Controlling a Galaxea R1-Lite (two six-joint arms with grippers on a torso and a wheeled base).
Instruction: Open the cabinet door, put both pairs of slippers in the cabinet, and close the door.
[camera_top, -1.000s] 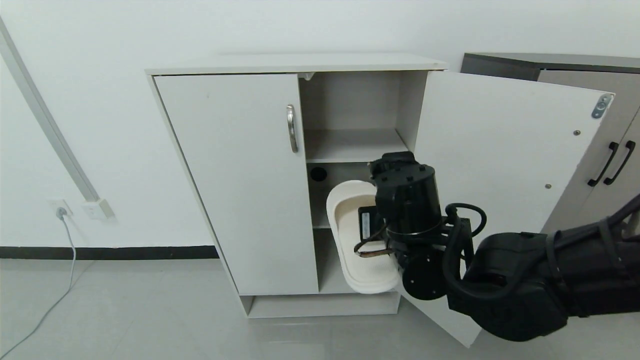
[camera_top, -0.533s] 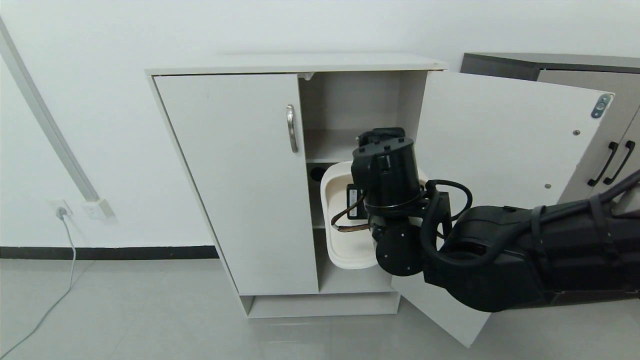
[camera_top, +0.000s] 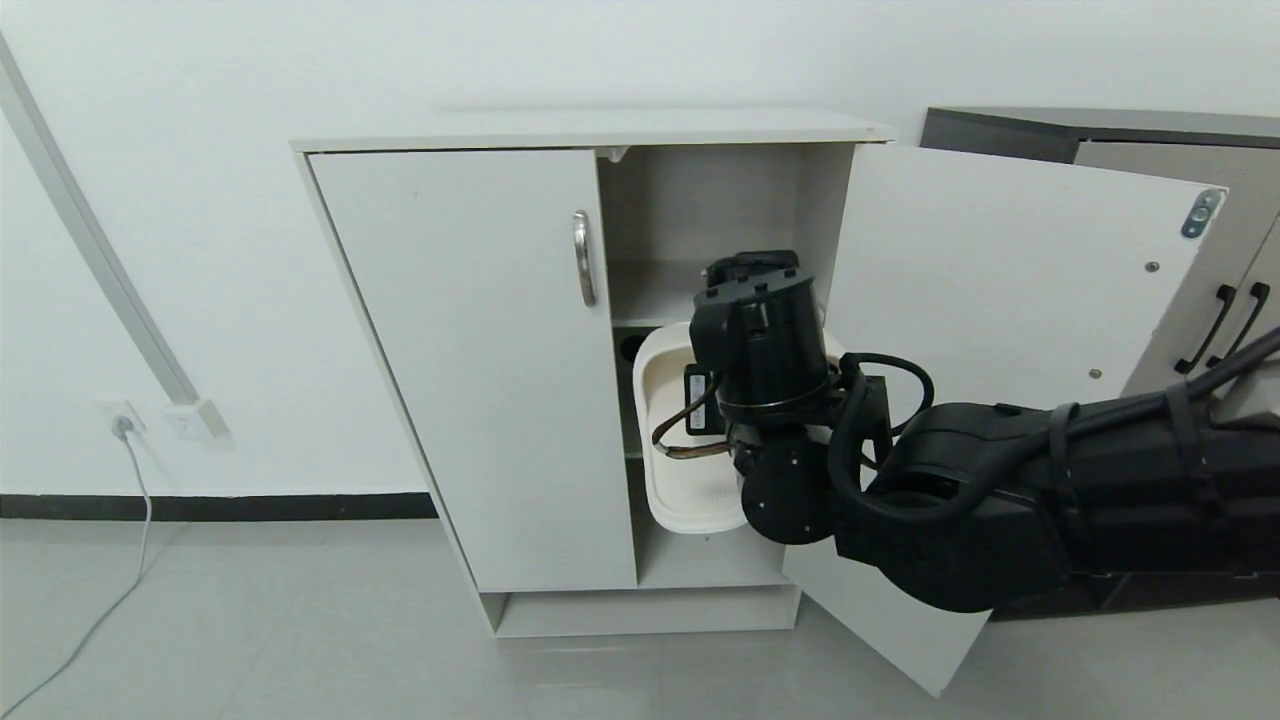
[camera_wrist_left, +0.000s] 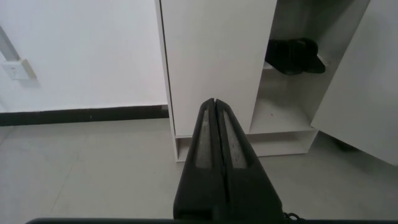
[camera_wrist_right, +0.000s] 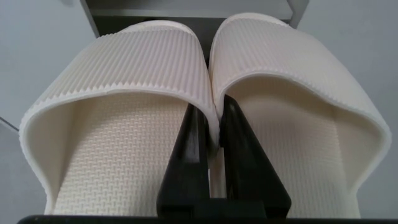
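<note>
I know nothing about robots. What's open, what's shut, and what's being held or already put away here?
Right cabinet door: swung open.
Left cabinet door: shut.
White slippers: pair pinched together by their inner edges, at the cabinet opening.
Black slippers: resting on a shelf inside the cabinet.
Right end effector: shut on the white slippers.
Left end effector: shut, empty.

1. A grey cabinet (camera_top: 1180, 158) with black handles (camera_top: 1210, 328) stands well to the right of the right end effector (camera_wrist_right: 213, 140).
2. A wall socket (camera_top: 118, 412), its cable (camera_top: 138, 470) and a slanting conduit (camera_top: 95, 240) lie well to its left.
3. Black skirting (camera_top: 220, 504) meets the grey floor (camera_top: 300, 650) below it.
</note>
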